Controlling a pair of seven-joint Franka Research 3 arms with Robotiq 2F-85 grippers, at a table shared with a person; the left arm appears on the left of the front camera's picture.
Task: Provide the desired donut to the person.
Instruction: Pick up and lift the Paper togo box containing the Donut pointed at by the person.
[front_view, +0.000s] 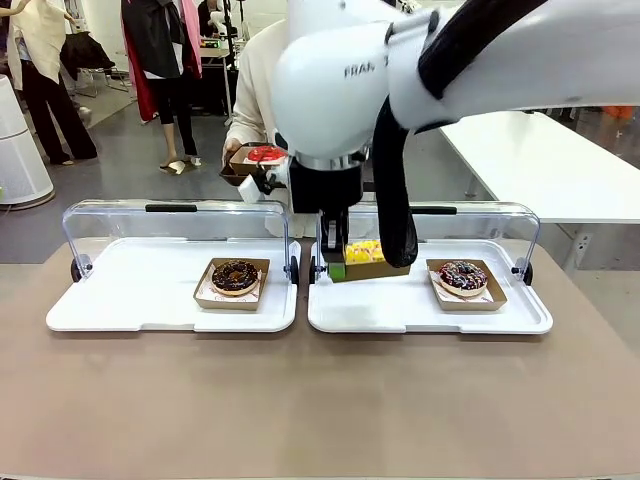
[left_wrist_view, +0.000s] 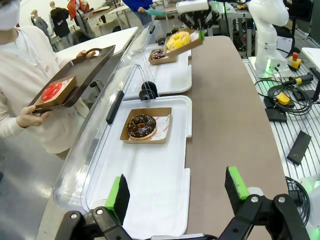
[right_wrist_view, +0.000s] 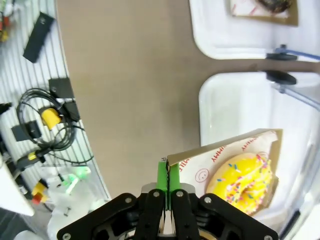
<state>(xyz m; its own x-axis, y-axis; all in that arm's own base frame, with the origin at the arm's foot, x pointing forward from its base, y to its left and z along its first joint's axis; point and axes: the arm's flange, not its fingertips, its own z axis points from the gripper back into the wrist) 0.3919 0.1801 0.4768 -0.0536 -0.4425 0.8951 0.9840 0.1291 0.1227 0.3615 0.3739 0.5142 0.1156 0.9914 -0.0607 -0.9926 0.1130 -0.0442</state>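
Your right gripper (right_wrist_view: 166, 172) is clenched on one edge of the carton (right_wrist_view: 215, 152) carrying the yellow donut (right_wrist_view: 245, 182), lifted and slightly tilted over the right white tray (front_view: 400, 310). Carry it level, because the donut could slide on so thin a pinch. Clear the raised lid (front_view: 490, 225), then aim for the bare part of the brown tray (left_wrist_view: 85, 62) that the person (left_wrist_view: 30, 85) holds, beside the red donut (left_wrist_view: 51, 91). Your left gripper (left_wrist_view: 177, 192) is released.
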